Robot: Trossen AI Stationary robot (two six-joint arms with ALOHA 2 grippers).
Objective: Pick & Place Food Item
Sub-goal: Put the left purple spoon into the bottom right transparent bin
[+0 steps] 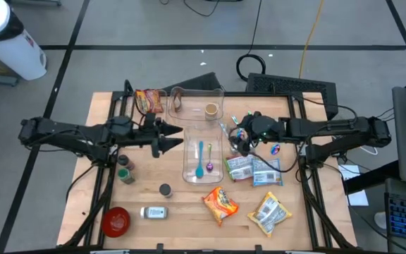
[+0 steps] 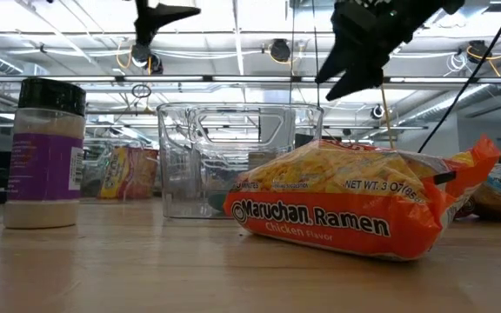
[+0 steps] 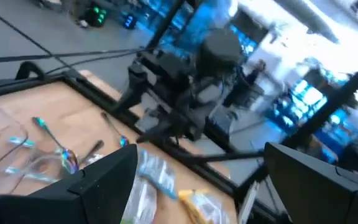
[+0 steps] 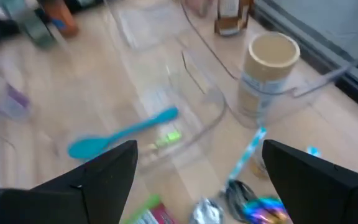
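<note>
An orange ramen packet [image 1: 220, 203] [image 2: 355, 209] lies flat on the wooden table, near its front edge. Beside it lie a yellow packet [image 1: 270, 213] and two silvery packets [image 1: 252, 169]. A clear bin [image 1: 203, 134] at the back holds a paper cup, and one in the middle holds a blue spoon [image 1: 200, 161] [image 4: 123, 134]. My left gripper [image 1: 177, 138] [image 3: 201, 152] hangs open above the bin's left wall, pointing level. My right gripper [image 1: 235, 141] [image 4: 199, 149] is open above the bin's right wall, slanting down. Neither holds anything.
Spice jars [image 1: 125, 169] and a tall jar [image 2: 46, 156] stand at the left, a jar [image 1: 154, 212] lies on its side, and a red bowl [image 1: 115, 220] sits at the front left. A snack bag [image 1: 149, 101] lies at the far left. Loose cutlery [image 1: 240, 123] lies right of the bin.
</note>
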